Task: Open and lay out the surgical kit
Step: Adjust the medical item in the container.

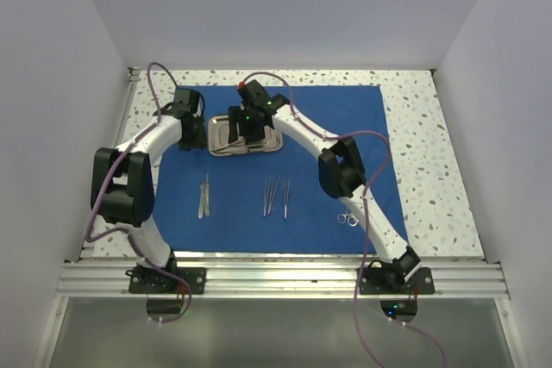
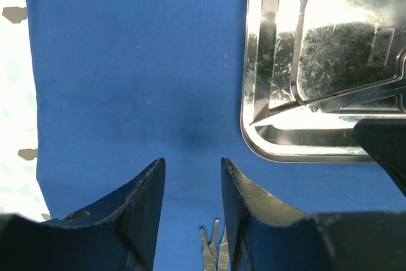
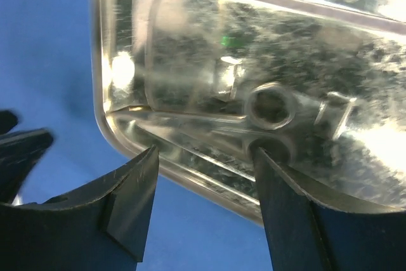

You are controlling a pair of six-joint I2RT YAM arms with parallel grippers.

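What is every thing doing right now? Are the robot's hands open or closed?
Blue cloth: spread out flat.
Steel tray: sitting on the cloth, right way up.
Scissors in tray: lying flat inside.
Left scalpel handles: lying on the cloth.
Middle tweezers: lying on the cloth, side by side.
Small scissors: lying on the cloth.
Left hand: open, empty, above the cloth.
Right hand: open, over the tray.
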